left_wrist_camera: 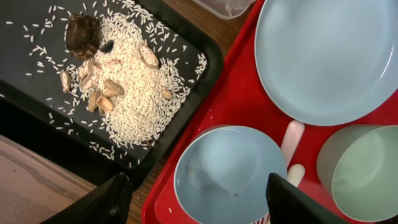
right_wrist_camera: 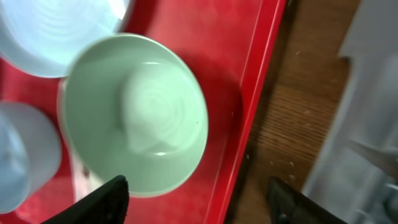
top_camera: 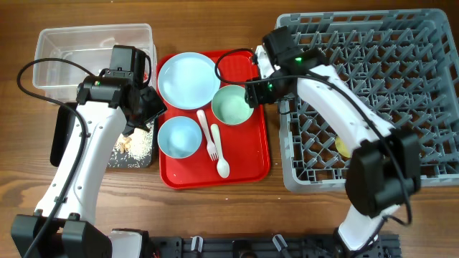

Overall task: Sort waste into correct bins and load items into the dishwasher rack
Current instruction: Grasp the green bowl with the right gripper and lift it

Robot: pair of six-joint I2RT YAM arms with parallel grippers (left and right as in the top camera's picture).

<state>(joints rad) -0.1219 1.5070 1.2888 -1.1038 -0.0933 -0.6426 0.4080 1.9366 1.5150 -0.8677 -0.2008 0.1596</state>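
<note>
On the red tray [top_camera: 251, 161] lie a pale blue plate [top_camera: 186, 79], a green bowl [top_camera: 232, 104], a blue bowl [top_camera: 179, 136], and a white fork [top_camera: 206, 136] and spoon [top_camera: 220, 154]. My left gripper [left_wrist_camera: 199, 202] is open and empty above the right edge of the black tray [left_wrist_camera: 25, 118] of rice and brown scraps [left_wrist_camera: 130, 81], by the blue bowl. My right gripper [right_wrist_camera: 199, 199] is open and empty over the green bowl [right_wrist_camera: 134, 112] and the tray's right edge. The yellow cup [top_camera: 343, 147] lies in the grey rack [top_camera: 423, 43]. The clear tub [top_camera: 54, 46] stands at the back left.
The black tray [top_camera: 136, 159] lies between the clear tub and the table's front edge, partly under my left arm. A strip of bare wood [right_wrist_camera: 298, 118] separates the red tray from the rack. The rack fills the table's right side.
</note>
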